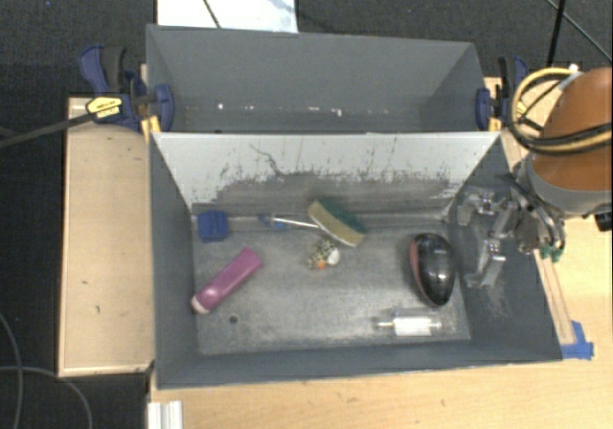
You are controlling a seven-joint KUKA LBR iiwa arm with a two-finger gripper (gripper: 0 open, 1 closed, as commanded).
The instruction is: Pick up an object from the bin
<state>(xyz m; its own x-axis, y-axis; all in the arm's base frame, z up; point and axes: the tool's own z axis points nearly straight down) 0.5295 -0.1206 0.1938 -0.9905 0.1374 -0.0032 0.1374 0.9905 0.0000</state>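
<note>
Now, end effector point(486, 247): low by the right wall of the bin point(316, 63), just beside the black mouse point(433, 269); spread or pressed together, cannot tell.
Black mouse: lying on the bin floor, right side.
Why there: probably lined up to grasp the mouse.
Pink cylinder point(228, 279): well apart, left.

No writing, brand, number or sign could be read anywhere. The small clear tube point(410, 325), lying below and to the left of the pincer point(484, 262), carried a white band, but any print on it was too small to make out. The black computer mouse point(433, 269) just left of the pincer and the pink bottle point(226, 280) far to its left likewise bore no legible mark.
</note>
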